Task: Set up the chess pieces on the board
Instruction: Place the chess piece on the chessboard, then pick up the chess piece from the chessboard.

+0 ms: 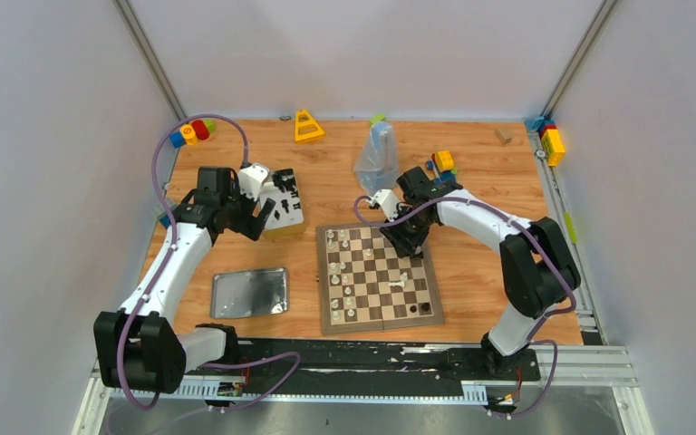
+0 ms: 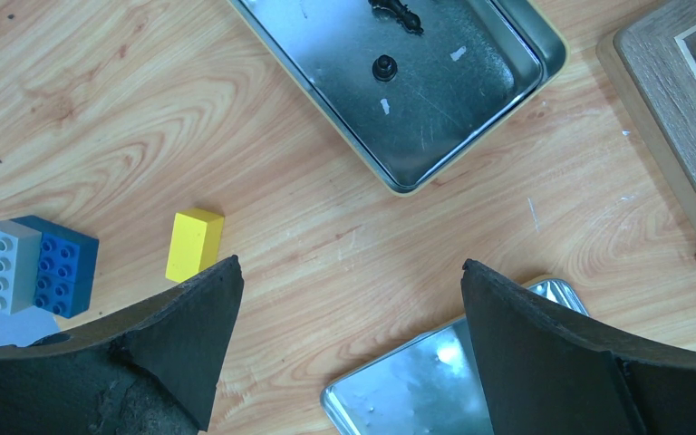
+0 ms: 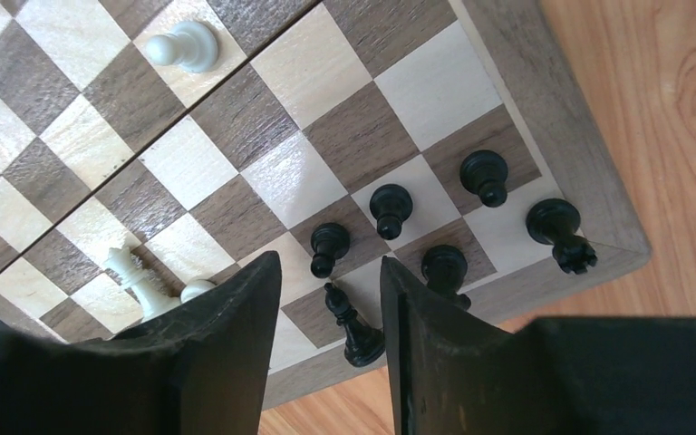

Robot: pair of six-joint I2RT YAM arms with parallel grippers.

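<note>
Brown-and-cream square wooden chessboard at centre of top view. Fingers of right gripper parted around small black chess piece, which lies on its side at lower centre near board corner. Fingers of left gripper spread wide above wooden table.

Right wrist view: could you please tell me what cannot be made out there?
Black piece between the fingers of the right hand: contact unclear.
Black pawn: lower part behind one finger.
White piece: mostly behind the other finger.
Board: cut off by frame edges.
</note>
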